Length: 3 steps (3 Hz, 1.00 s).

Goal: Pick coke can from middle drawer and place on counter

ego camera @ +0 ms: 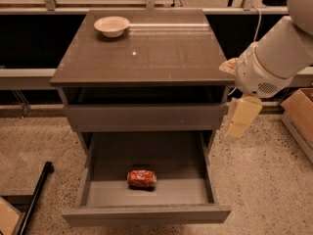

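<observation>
One coke can (142, 178); hand (242, 117) beside middle drawer (146, 214).

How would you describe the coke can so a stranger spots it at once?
Below the glossy brown-grey counter, left of the hanging gripper, the middle drawer stands open. On its floor lies the coke can, sideways: small and red, unlike the white bowl on the counter.

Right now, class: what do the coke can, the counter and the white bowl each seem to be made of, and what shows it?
Coke can: likely thin metal, red printed coat with a dull sheen. Counter: polished stone or laminate, glossy, mirroring a light spot. White bowl: ceramic or plastic, unclear. The gripper hangs right of the cabinet.
</observation>
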Motion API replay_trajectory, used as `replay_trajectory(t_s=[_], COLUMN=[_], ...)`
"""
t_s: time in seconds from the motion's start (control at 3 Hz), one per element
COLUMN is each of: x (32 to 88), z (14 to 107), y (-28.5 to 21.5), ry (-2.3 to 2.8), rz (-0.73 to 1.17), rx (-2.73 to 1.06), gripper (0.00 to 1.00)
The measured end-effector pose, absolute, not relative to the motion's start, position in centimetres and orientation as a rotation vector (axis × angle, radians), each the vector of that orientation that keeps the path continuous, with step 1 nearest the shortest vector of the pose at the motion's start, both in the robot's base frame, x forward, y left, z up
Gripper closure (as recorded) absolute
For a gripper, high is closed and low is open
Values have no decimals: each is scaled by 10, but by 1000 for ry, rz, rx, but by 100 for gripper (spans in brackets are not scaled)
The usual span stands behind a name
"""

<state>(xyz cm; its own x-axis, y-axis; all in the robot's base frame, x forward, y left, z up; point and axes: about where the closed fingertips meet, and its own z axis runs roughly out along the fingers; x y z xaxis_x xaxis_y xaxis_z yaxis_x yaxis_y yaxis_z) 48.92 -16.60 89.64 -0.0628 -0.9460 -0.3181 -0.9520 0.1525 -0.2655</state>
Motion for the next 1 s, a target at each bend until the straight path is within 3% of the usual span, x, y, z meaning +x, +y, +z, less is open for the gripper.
replay_trajectory(t_s=[1.0], x=[511], z=[797], y=[-114], ry=[1982], rz=[238], rx=[-1801], gripper=[0])
